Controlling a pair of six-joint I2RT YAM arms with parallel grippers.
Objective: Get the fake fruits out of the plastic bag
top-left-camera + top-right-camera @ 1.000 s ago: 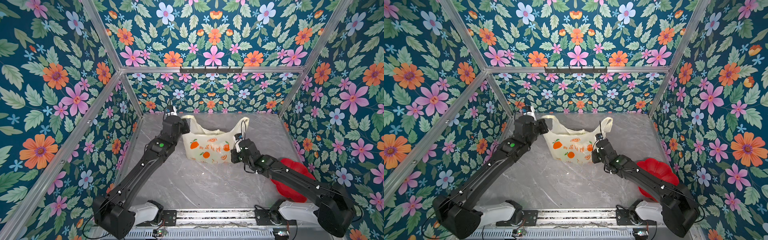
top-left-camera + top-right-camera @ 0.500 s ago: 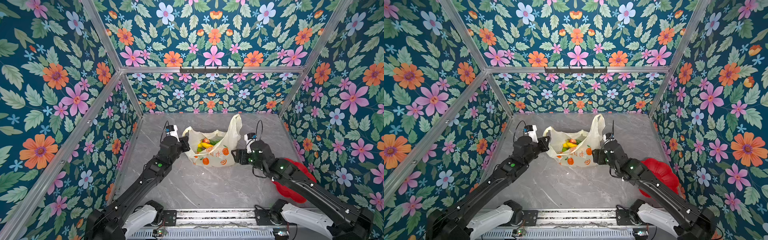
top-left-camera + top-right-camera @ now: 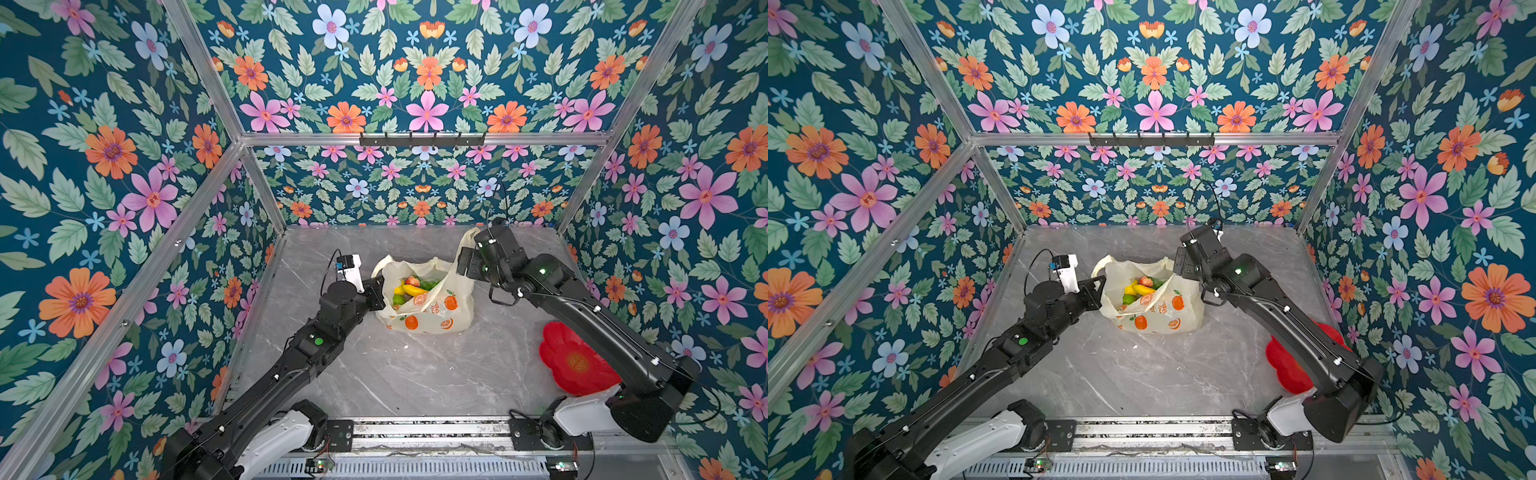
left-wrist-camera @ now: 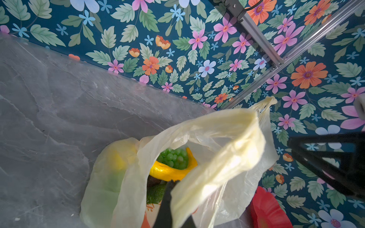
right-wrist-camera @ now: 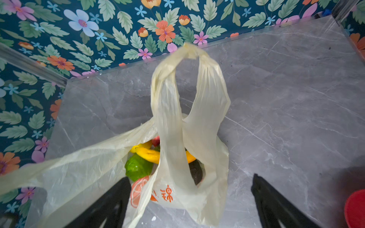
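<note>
Right wrist | right jaws spread, plastic bag [image 5: 197,203] between | left jaws grasping it

Thin pale-yellow plastic bag [image 3: 432,309] no longer stretched flat: now slumped on surface [image 3: 415,374], mouth open, glossy plastic fruits [image 3: 411,286] exposed. Right gripper [image 5: 189,180] has spread wide, loop handle [image 5: 187,88] released.

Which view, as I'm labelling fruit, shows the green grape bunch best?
Left wrist: the grape bunch sits in the bag's mouth, single grapes distinct. Both top views show a small green patch; right wrist hardly any.
</note>
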